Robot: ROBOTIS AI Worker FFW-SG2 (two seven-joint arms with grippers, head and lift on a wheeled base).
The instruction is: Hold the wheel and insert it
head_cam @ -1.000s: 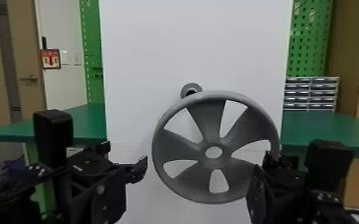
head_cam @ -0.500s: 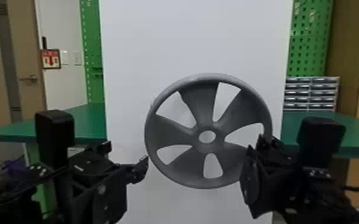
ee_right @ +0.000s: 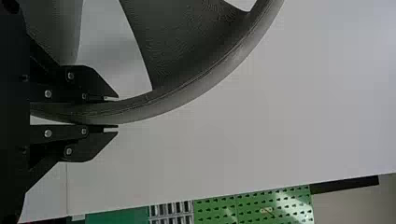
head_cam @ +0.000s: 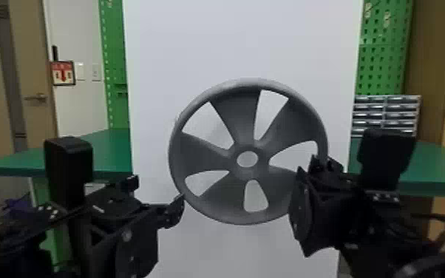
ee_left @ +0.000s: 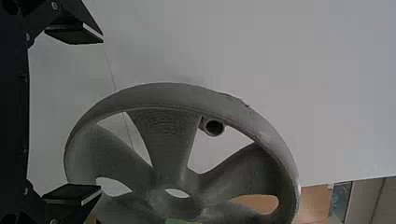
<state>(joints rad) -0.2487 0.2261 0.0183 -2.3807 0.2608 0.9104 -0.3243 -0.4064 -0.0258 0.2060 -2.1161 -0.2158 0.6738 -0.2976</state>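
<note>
Between the two black arms, the gray wheel (head_cam: 210, 152) stood up on its edge in the air, in front of a big flat white board (head_cam: 244, 44). It was round, with a smooth, curved rim, five wide spokes and a small round hole in the middle. The spokes looked dull and had fine lines on them, like thin layers. Through one gap between the spokes, the left wrist view showed a short round tube (ee_left: 205, 127) with a dark hollow end, behind the wheel. The right gripper (head_cam: 323, 162) came in from the right and pointed in at the wheel. Its flat black fingers (ee_right: 91, 88) were closed on the rim, one on each side, so the rim was pinched between them. The left gripper (head_cam: 155, 194) was low by the other side of the wheel, and it pointed in too. Its jaws were wide open, with nothing squeezed in them. One tip was right by the lower rim, but I could not tell if it touched. Farther back were green tables (head_cam: 440, 162) and a green board full of holes (head_cam: 384, 66).
</note>
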